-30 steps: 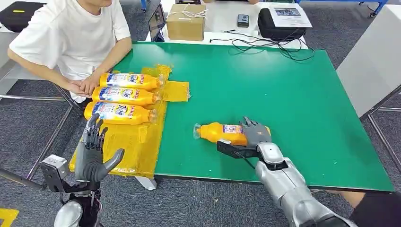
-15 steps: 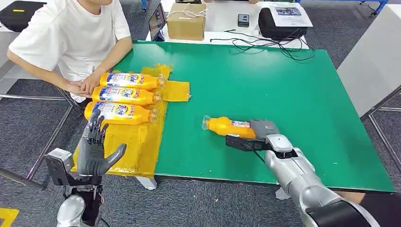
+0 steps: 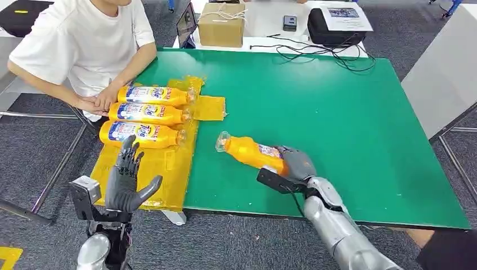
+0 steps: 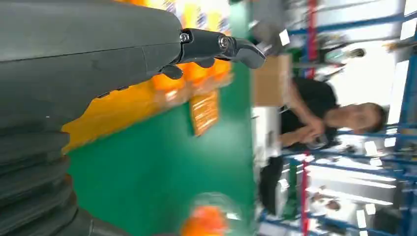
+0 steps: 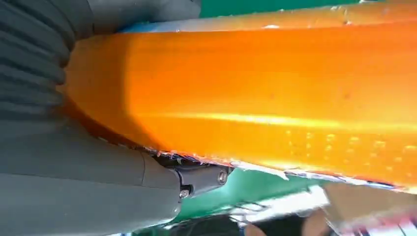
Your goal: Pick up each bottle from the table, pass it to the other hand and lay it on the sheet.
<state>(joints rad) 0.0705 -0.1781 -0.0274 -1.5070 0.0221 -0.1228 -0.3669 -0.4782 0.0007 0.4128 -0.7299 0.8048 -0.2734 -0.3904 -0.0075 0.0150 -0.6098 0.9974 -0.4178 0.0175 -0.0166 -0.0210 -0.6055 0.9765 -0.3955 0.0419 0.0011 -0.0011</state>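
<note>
Bottle (image 3: 251,153), grasped at its base by the right hand (image 3: 293,164) above the tabletop (image 3: 349,124), points its neck toward the yellow sheet (image 3: 152,169), where the left hand (image 3: 126,183) waits with fingers spread, holding nothing.

High head view; close, turned wrist views.

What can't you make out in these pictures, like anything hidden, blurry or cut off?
- Held bottle: its base is hidden inside the right hand in the head view; in the right wrist view it runs off the edge.
- Yellow sheet: partly covered by the left hand in the head view.
- Left wrist view: the bottles and sheet are motion-blurred, labels unreadable.
- Person: cut off by the head view's top edge.
</note>
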